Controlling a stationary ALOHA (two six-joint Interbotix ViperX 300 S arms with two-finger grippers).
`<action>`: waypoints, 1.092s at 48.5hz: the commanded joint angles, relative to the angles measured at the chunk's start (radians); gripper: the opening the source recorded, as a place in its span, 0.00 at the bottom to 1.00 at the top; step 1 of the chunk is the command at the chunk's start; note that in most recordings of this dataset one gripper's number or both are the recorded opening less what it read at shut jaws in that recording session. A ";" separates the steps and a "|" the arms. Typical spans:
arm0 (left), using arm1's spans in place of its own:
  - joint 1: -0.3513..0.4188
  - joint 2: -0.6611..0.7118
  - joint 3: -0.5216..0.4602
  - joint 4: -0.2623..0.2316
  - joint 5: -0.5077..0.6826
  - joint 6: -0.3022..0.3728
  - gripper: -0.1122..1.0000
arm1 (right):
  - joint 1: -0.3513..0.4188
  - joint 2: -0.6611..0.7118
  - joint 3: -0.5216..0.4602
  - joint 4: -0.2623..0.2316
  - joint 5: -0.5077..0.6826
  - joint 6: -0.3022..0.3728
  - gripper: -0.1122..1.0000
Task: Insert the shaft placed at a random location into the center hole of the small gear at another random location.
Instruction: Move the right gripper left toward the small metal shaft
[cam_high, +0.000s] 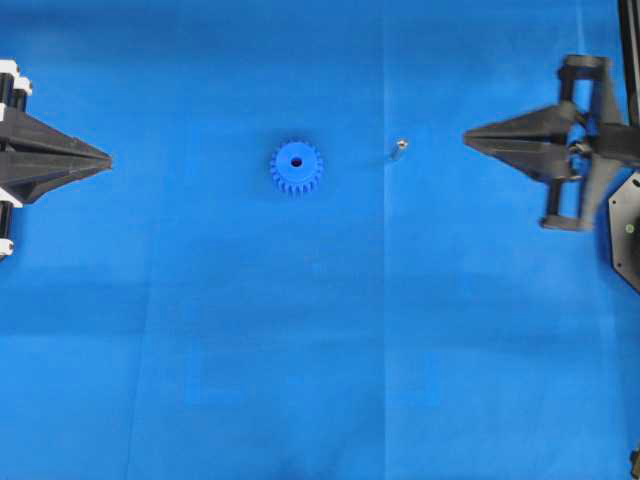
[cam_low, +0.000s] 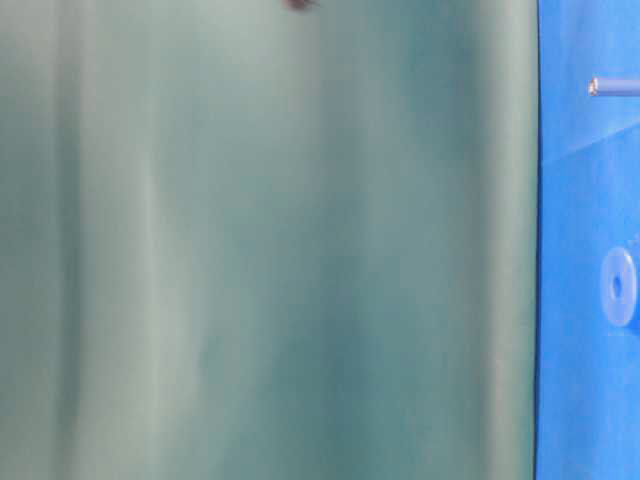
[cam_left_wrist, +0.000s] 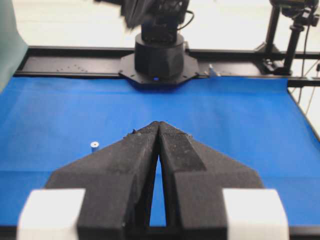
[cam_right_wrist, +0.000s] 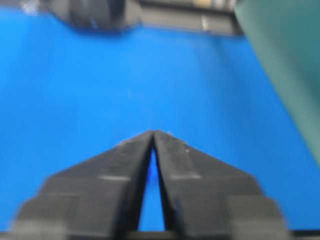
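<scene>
Both arms are matte black. The left gripper (cam_high: 108, 160) ends in two long wedge-shaped fingers (cam_left_wrist: 125, 165) with a rough, foam-like black surface that taper to a sharp point; at their wide rear ends sit white rectangular blocks (cam_left_wrist: 52, 212), one on each side. The right gripper (cam_high: 468, 134) has the same tapered black wedge fingers (cam_right_wrist: 197, 167), behind which a black frame of parallel rails and brackets (cam_high: 580, 140) carries them. Beside that frame lies a black octagonal base plate (cam_high: 625, 230). In the left wrist view this right arm base (cam_left_wrist: 159, 57) is a stubby faceted black cylinder on the octagonal plate, with a black cable (cam_left_wrist: 187, 22) looping off its upper part.
</scene>
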 joint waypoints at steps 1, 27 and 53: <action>-0.003 0.008 -0.012 0.000 -0.006 -0.002 0.10 | -0.021 0.081 -0.025 0.015 -0.043 0.000 0.24; -0.003 0.005 -0.006 0.000 -0.006 -0.003 0.10 | -0.092 0.561 -0.069 0.106 -0.253 0.000 0.80; 0.006 0.003 -0.003 0.000 0.000 -0.002 0.10 | -0.084 0.710 -0.091 0.144 -0.313 0.000 0.71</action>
